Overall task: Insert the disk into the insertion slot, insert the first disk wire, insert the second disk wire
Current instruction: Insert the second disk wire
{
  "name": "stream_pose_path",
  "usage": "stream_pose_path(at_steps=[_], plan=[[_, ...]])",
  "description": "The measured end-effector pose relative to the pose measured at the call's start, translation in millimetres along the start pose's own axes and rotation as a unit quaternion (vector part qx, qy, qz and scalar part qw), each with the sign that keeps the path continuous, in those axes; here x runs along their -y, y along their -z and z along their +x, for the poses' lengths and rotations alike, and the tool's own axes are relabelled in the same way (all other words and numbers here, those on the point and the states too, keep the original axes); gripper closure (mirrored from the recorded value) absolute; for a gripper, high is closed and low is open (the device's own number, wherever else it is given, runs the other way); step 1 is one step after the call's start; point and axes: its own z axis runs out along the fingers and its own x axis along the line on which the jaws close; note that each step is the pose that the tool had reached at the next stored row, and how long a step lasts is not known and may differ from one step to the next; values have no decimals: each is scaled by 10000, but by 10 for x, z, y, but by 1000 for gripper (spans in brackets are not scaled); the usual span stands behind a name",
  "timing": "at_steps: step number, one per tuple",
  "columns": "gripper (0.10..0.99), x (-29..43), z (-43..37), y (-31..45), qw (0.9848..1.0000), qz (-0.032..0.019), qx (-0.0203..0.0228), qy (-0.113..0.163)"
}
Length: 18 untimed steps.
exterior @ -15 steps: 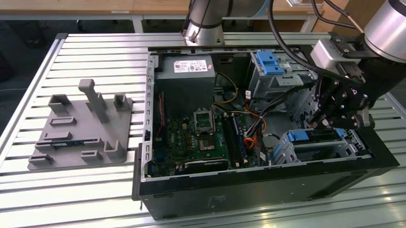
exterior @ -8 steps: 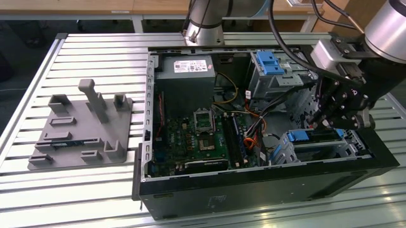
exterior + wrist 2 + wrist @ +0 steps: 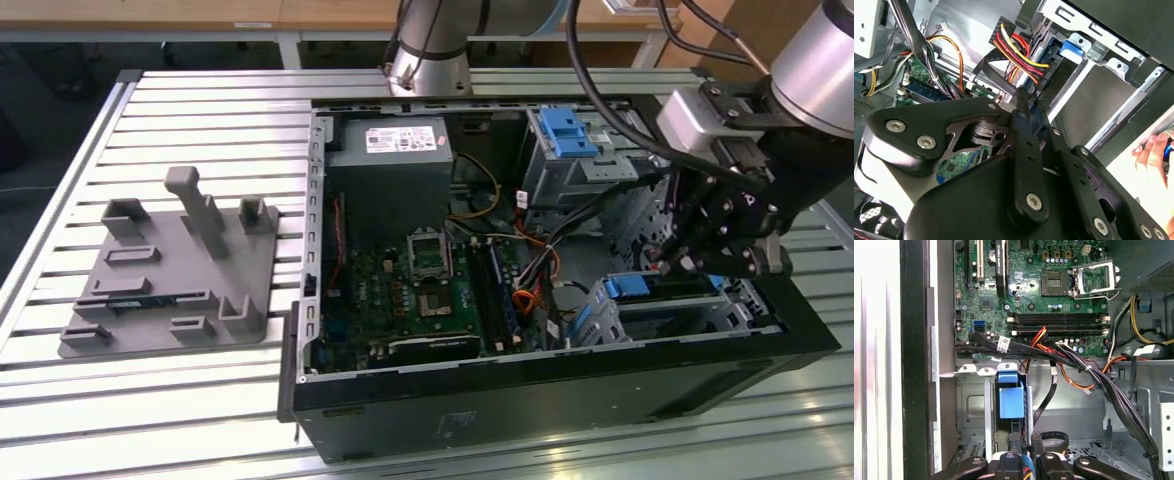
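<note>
Lower right of the exterior view: gripper point(image 3: 690, 262), jaws clenched on a wire connector point(image 3: 1021, 97), hovers beside the disk point(image 3: 650, 286) seated in the insertion slot point(image 3: 694, 312); 1 risk: tilt from the stiff cable, causing misalignment.

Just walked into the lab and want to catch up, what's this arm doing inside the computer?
The robot arm's black gripper is down inside the open black desktop computer case, at the low grey metal drive cage. The silver hard drive in its bright blue plastic carrier already sits in that cage. In the second wrist view the gripper is right at a black connector with red, yellow and black wires beside the drive.
</note>
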Motion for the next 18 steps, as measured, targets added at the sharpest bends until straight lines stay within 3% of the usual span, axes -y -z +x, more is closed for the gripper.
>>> stream_pose_path(at_steps=[18], plan=[[886,11,4,-45,10000,0,2,0]])
